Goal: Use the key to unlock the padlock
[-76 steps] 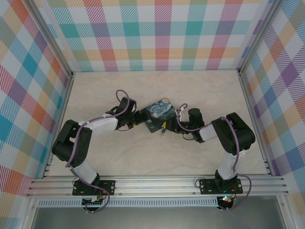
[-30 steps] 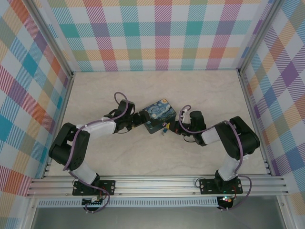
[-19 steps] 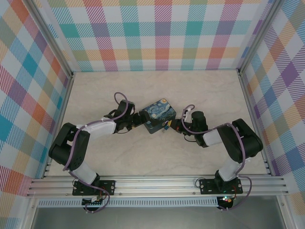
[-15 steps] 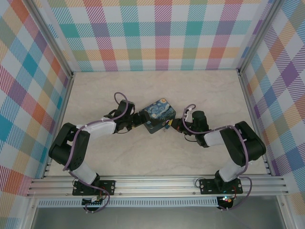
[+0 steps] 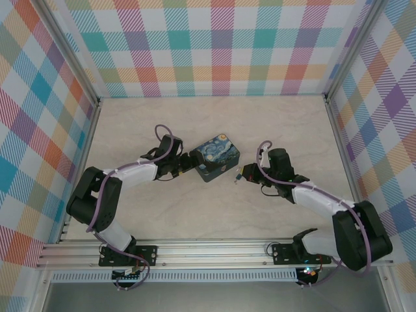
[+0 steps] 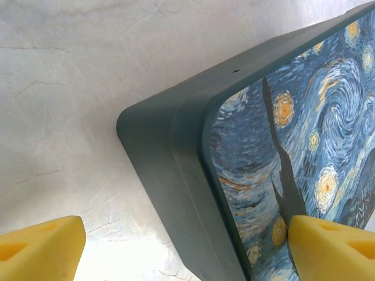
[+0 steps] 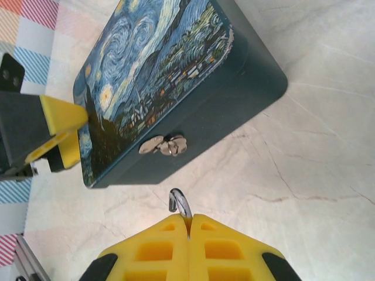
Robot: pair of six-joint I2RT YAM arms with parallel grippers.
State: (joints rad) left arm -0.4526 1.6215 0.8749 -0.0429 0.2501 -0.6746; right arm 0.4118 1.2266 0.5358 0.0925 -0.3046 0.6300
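The padlock's silvery shackle [image 7: 181, 204] sticks out from between the yellow fingers of my right gripper [image 7: 189, 219], which is shut on it; its body hangs outside them. In the top view the padlock [image 5: 238, 175] hangs a little right of the starry-night box [image 5: 218, 157], clear of the box's metal hasp [image 7: 164, 144]. My left gripper [image 5: 188, 162] stands open around the box's left corner, one finger [image 6: 38, 249] over the table and the other [image 6: 334, 246] over the painted lid. The key is hidden.
The box sits mid-table on pale marble. Checked walls with metal rails [image 5: 341, 149] close in the left, back and right sides. Both arms lie low, reaching inward from the near rail [image 5: 208, 250].
My right gripper has drawn back to the right, away from the box front, taking the padlock off the hasp. The left gripper stays at the box corner.
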